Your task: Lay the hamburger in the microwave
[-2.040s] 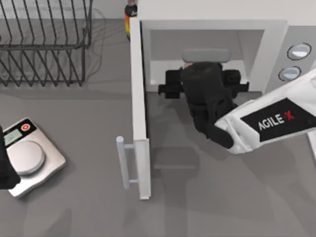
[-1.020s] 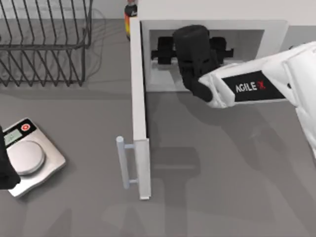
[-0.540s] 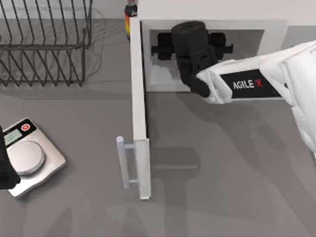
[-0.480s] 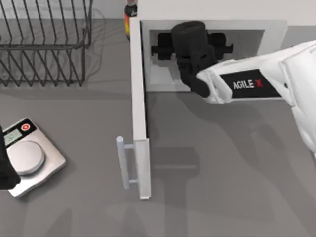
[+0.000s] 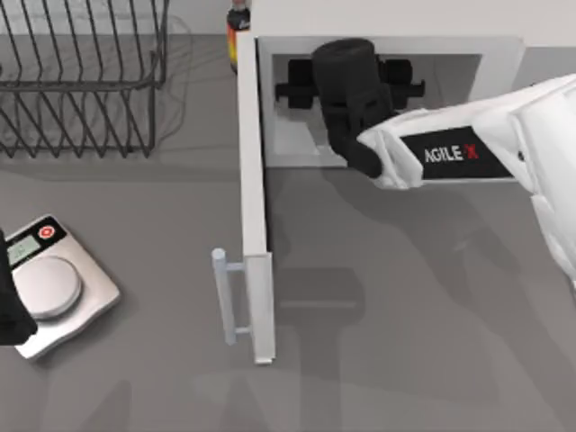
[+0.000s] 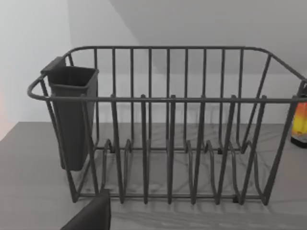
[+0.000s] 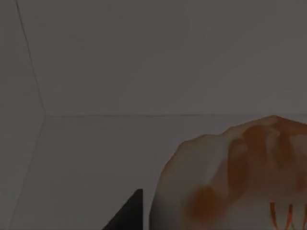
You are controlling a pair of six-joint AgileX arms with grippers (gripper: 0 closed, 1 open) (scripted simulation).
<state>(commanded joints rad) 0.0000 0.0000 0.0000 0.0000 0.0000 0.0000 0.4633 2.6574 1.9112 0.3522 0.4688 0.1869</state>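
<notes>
Right gripper is deep in the microwave, reaching through the open doorway — the burger sits right at its tip inside the grey cavity, though I cannot tell whether the jaws grip it. Left arm is parked at the table's left edge by the scale, facing the rack.

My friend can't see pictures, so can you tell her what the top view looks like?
Seen from above, the right gripper on a white arm reaches into the open microwave, whose door swings out toward the viewer. A black wire rack stands at the table's far left, a small scale nearer on the left, and a bottle sits behind the door.
</notes>
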